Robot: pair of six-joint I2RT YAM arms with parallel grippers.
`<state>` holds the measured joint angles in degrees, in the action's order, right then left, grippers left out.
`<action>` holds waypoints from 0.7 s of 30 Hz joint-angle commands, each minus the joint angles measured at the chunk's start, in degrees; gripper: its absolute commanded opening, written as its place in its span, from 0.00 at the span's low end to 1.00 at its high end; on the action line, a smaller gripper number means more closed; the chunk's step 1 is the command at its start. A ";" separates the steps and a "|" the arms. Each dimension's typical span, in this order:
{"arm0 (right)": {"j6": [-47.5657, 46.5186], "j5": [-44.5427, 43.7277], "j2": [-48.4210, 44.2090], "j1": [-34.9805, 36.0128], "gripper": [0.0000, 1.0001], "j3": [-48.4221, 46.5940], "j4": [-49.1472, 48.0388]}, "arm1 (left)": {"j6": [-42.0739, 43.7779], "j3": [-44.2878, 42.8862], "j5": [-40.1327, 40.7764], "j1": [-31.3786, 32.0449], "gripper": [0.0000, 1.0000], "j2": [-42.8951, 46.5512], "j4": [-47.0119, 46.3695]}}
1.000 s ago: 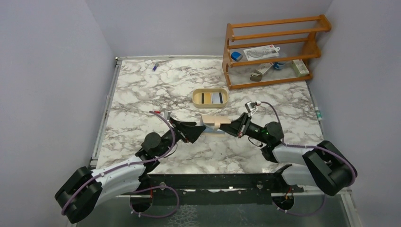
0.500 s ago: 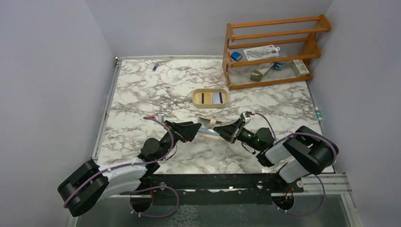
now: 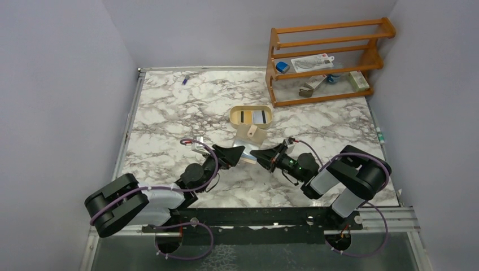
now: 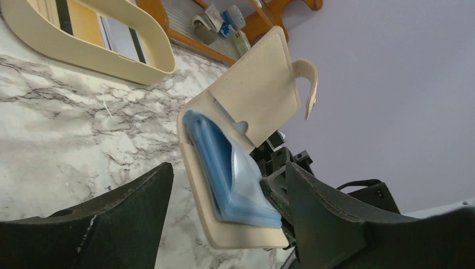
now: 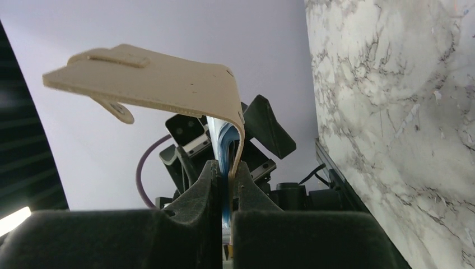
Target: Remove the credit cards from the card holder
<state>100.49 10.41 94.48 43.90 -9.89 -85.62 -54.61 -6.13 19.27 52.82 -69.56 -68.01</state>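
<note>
The card holder (image 4: 255,95) is held up off the marble table (image 3: 169,113), in the middle between the two arms. It is pinched tight at one edge by the right gripper (image 5: 223,171), and its flap is left hanging open. The left gripper (image 4: 228,168) is spread wide, with a finger on each side of the holder's blue plastic sleeves (image 4: 213,145). For a good pull, only the cards should be squeezed, not the tan wall. They should be slid straight out while the holder is kept firm.

The table is hard, flat and swirly grey. The oval tray (image 3: 233,118), just beyond the holder, is smooth and tan. The holder looks soft, bendy and stitched. The cards look thin, shiny and slippery. The snap tab (image 4: 309,84) is small and curled.
</note>
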 commanded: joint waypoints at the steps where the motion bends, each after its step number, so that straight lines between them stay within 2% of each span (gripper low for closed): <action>1: 0.04 -3.12 -1.32 0.31 0.01 -1.93 -16.77 | -1.82 1.00 6.64 1.12 0.68 1.01 -2.29; 6: -2.85 -1.62 -0.97 0.33 0.01 -2.71 -16.70 | -0.92 0.68 6.47 1.24 0.66 2.27 -1.05; 11: -6.46 6.12 -0.50 0.31 0.01 -4.83 -12.42 | 4.27 0.86 6.59 1.24 0.68 6.92 2.35; 12: -7.89 7.23 -0.96 0.31 0.01 -4.64 -11.14 | 5.87 0.14 6.95 1.17 0.70 9.72 6.10; 16: -14.48 9.26 -6.44 -0.45 0.01 -2.55 -1.73 | 13.10 -8.23 11.32 0.91 0.77 22.92 36.95; 19: -19.92 8.92 -13.52 -0.74 0.01 -3.15 13.32 | 19.13 -15.37 14.11 0.80 0.82 30.55 53.66; 21: -23.23 8.81 -17.52 -0.75 0.01 -5.36 24.57 | 21.49 -20.61 14.57 0.72 0.89 32.21 61.86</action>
<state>86.43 17.61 84.03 43.48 -12.60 -78.30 -43.00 -17.26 29.10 53.71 -42.83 -33.01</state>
